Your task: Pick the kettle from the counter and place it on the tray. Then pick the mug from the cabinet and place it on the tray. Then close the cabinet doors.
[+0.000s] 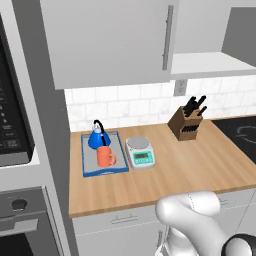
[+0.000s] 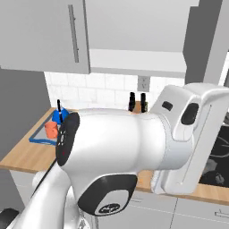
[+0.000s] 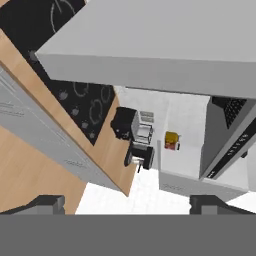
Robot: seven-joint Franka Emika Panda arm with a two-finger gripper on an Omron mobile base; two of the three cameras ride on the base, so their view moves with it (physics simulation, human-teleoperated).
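Note:
The blue kettle (image 1: 98,138) (image 2: 58,116) and the orange mug (image 1: 105,158) (image 2: 51,129) both stand on the blue-rimmed tray (image 1: 91,162) (image 2: 37,139) at the left of the counter (image 1: 190,165). The cabinet (image 1: 210,62) (image 2: 134,58) above shows its bare pale shelf. Its left door (image 1: 110,40) is shut against the front, and its right door (image 1: 242,32) (image 2: 203,36) is swung out. My gripper (image 3: 129,204) is open with nothing between its fingertips (image 3: 47,202). In the hand view a broad flat grey panel (image 3: 150,45) lies close ahead.
A white-green scale (image 1: 140,151) sits just right of the tray, with a knife block (image 1: 187,122) further right by the wall. The black cooktop (image 1: 240,131) (image 3: 75,95) ends the counter on the right. The oven column (image 1: 20,150) stands at the left.

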